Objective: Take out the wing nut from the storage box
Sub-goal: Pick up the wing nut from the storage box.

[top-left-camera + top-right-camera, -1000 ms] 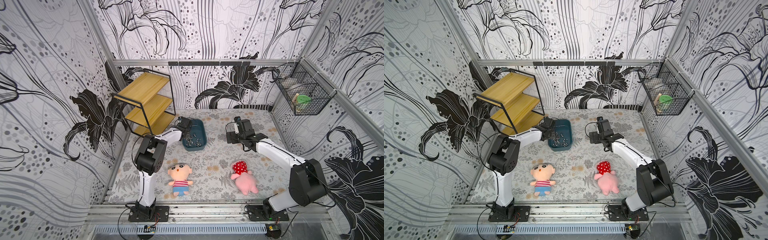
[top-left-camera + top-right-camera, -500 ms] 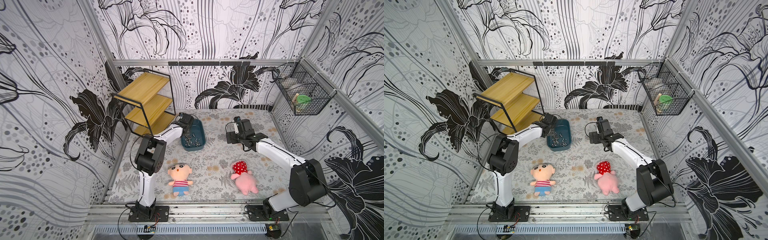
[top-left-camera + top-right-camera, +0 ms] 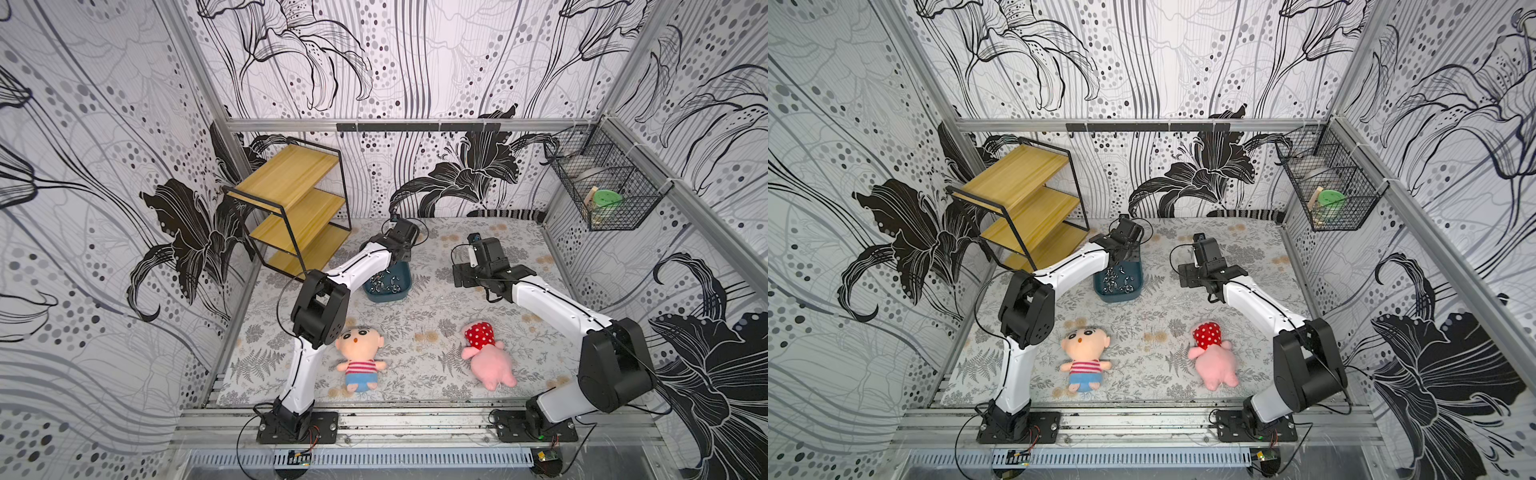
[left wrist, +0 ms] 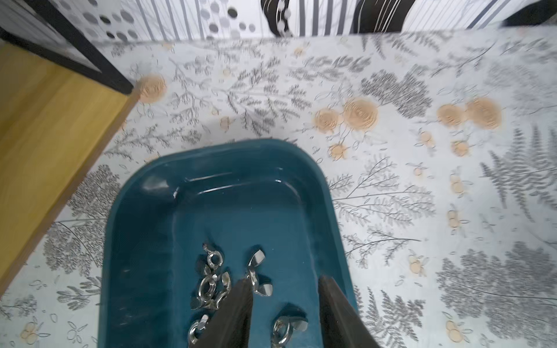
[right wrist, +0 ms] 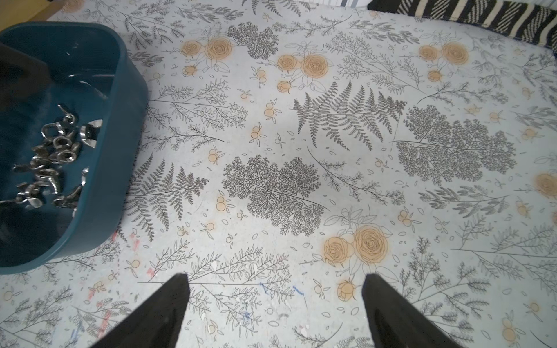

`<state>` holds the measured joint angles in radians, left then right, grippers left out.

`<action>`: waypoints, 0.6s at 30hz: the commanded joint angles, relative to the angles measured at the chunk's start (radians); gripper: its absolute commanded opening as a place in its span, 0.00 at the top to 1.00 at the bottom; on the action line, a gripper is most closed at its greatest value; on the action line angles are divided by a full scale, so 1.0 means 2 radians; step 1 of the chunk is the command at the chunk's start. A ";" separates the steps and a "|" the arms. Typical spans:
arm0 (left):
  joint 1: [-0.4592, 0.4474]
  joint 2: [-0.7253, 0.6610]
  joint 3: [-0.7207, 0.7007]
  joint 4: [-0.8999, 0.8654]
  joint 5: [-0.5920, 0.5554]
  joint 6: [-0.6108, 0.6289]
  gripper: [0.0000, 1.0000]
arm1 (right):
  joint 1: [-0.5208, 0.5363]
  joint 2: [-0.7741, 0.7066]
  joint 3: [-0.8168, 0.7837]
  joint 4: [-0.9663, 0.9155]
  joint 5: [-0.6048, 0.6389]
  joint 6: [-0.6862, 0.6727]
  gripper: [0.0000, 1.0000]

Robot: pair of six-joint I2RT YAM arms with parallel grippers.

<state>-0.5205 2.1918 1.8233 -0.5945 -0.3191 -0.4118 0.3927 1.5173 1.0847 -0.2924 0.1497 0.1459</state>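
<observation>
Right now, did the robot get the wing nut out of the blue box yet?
Not yet. Done: the left pincer is over the storage box, close to the wing nuts. In hand: nothing; its jaws stand apart, one nut showing between them, ungripped. The right pincer hangs open over the mat. Left: close on a nut, lift it and set it outside the box.

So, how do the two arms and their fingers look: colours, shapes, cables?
Both match. The left arm and the right arm have smooth white link shells between bulky black joint housings, on black base plates. Thin black cables loop beside them. The fingers are dark, flat wedges tapering to a tip. No markings are legible.
</observation>
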 commanded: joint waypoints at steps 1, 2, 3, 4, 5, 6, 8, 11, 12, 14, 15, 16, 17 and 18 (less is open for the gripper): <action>0.003 0.013 0.010 -0.006 0.004 -0.024 0.59 | 0.003 -0.012 0.011 -0.015 0.001 0.002 0.04; 0.003 0.015 0.010 -0.006 0.002 -0.026 0.59 | 0.003 -0.012 0.010 -0.015 0.001 0.002 0.04; 0.004 0.017 0.010 -0.006 -0.001 -0.028 0.59 | 0.003 -0.011 0.011 -0.014 0.001 0.002 0.04; 0.005 0.018 0.009 -0.006 -0.002 -0.030 0.59 | 0.003 -0.011 0.011 -0.014 0.002 0.002 0.04; 0.006 0.020 0.008 -0.006 -0.003 -0.032 0.59 | 0.003 -0.011 0.011 -0.015 0.001 0.002 0.04; 0.007 0.021 0.007 -0.005 -0.002 -0.033 0.59 | 0.003 -0.010 0.011 -0.014 0.000 0.002 0.04; 0.010 0.026 0.005 -0.003 -0.001 -0.033 0.60 | 0.003 -0.009 0.011 -0.013 -0.001 0.003 0.04; 0.013 0.034 0.006 -0.002 0.002 -0.037 0.61 | 0.003 -0.007 0.012 -0.013 -0.004 0.003 0.04; 0.014 0.036 0.006 -0.002 0.002 -0.038 0.61 | 0.003 -0.007 0.013 -0.014 -0.004 0.003 0.04; 0.017 0.040 0.005 -0.002 0.000 -0.042 0.62 | 0.003 -0.006 0.013 -0.014 -0.006 0.003 0.04; 0.018 0.042 0.005 -0.002 -0.002 -0.044 0.62 | 0.003 -0.007 0.012 -0.013 -0.006 0.003 0.04; 0.019 0.043 0.004 -0.002 -0.007 -0.045 0.63 | 0.003 -0.006 0.012 -0.015 -0.007 0.003 0.04; 0.020 0.043 0.002 0.000 -0.010 -0.045 0.64 | 0.003 -0.006 0.012 -0.015 -0.007 0.003 0.04; 0.021 0.043 0.001 0.002 -0.010 -0.045 0.64 | 0.003 -0.006 0.012 -0.014 -0.007 0.003 0.04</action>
<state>-0.4892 2.2608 1.8229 -0.6132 -0.3199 -0.4843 0.3927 1.5173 1.0847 -0.2924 0.1490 0.1459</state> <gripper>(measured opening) 0.362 0.956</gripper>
